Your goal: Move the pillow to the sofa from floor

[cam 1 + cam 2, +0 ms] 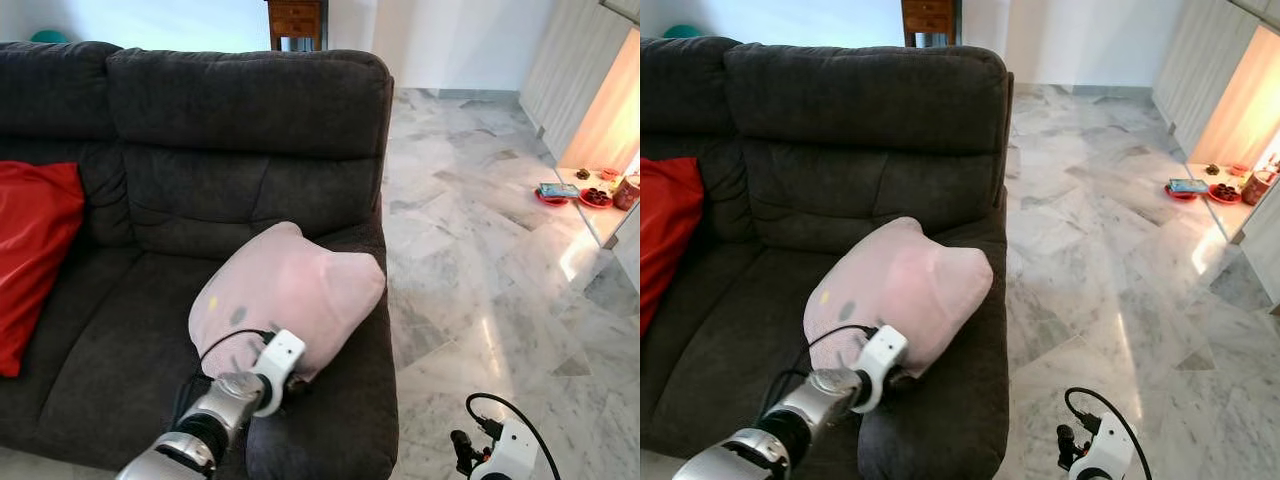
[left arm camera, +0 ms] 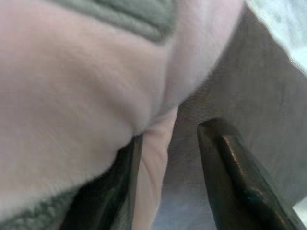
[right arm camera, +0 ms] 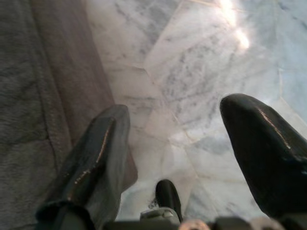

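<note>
A pale pink pillow point(image 1: 290, 290) lies on the dark grey sofa point(image 1: 250, 110), on the seat by its right armrest. My left gripper point(image 2: 168, 143) reaches under the pillow's near edge. Its fingers point(image 2: 225, 163) stand apart, with a pink seam of the pillow point(image 2: 153, 163) between them, against one finger and clear of the other. My right gripper point(image 3: 177, 108) hangs low beside the sofa's front corner, open over the marble floor with nothing in it. Its wrist point(image 1: 510, 450) is at the lower right.
A red cushion point(image 1: 30, 250) leans at the left end of the sofa. Marble floor point(image 1: 480, 250) stretches to the right. A low ledge with small dishes point(image 1: 590, 195) stands at the far right. A wooden cabinet point(image 1: 295, 20) is behind the sofa.
</note>
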